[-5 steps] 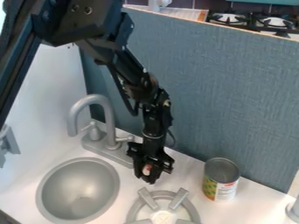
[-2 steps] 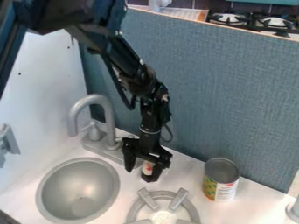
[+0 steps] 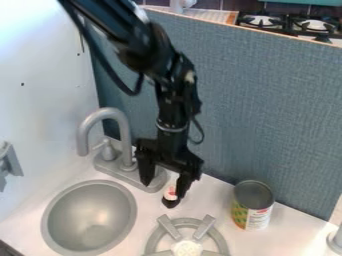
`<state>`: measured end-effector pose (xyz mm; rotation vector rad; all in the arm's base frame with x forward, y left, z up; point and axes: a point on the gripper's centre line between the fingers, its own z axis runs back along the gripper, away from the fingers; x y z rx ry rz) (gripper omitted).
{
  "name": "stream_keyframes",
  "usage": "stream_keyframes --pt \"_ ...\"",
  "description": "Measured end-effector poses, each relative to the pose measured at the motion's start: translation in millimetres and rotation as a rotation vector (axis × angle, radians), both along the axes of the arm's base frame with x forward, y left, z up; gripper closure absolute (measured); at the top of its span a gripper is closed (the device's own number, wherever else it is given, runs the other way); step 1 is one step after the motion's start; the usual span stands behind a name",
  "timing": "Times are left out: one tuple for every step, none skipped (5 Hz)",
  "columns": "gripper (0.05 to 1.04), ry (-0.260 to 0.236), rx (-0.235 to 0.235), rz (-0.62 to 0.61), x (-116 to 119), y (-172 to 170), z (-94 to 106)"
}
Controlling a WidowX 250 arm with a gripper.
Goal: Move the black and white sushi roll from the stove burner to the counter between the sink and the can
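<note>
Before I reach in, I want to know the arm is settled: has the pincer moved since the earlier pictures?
Yes. The pincer has opened and moved up in the view, away from the gray burner.

The black arm [image 3: 160, 52] slants down from upper left, its pincer [image 3: 165, 189] spread wide.

The arm [image 3: 143, 42] was cut off by the top edge and blurred. The tool [image 3: 162, 186] hid parts of the faucet base [image 3: 120, 172] and of a small white, red and black thing [image 3: 171, 192], too small to identify. The bottom edge cut off the burner [image 3: 154, 242]; the side edges cut off grey fixtures at left [image 3: 9, 162] and right [image 3: 336, 241].
</note>
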<state>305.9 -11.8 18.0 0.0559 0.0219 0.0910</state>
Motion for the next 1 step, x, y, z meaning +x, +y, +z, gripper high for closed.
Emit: stream_keyframes --pt "0.079 0.029 -0.014 -0.054 -46.5 -16.5 21.2"
